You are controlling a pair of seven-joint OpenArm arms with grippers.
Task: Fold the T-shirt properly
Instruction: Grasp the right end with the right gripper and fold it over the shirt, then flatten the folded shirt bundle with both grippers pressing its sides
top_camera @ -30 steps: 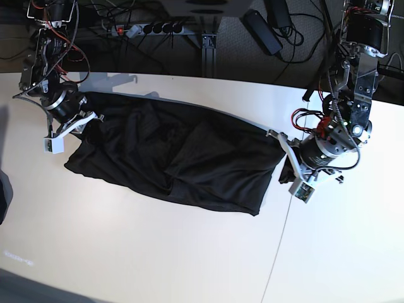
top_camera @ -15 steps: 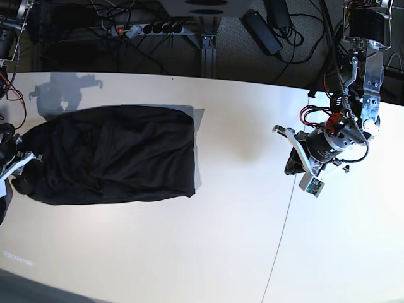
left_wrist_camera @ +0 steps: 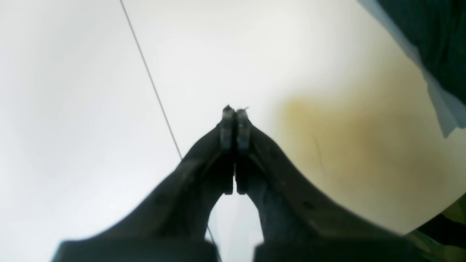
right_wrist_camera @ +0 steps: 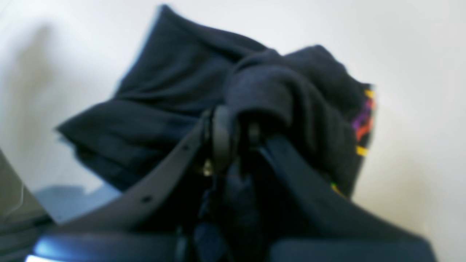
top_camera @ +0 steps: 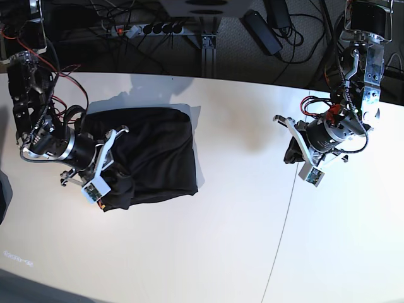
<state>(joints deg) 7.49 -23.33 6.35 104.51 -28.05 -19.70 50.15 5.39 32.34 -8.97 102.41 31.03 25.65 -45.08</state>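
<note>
The black T-shirt (top_camera: 154,154), soft and creased cotton, lies bunched in a rough rectangle on the smooth white desk (top_camera: 221,252). The right tool (right_wrist_camera: 233,136) pinches a thick fold at the T-shirt's edge, beside rainbow stitching. Well apart from the T-shirt, the left tool (left_wrist_camera: 233,122) hangs with tips pressed together, gripping nothing.

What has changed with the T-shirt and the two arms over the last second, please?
The T-shirt, spread wide across the table a second ago, has been let go by the left gripper and drawn over to the right arm's side, where it now lies doubled into a compact bundle. The right gripper has kept its grip on the cloth and carried it in over the bundle. The left arm has stayed in place, shut and empty.
</note>
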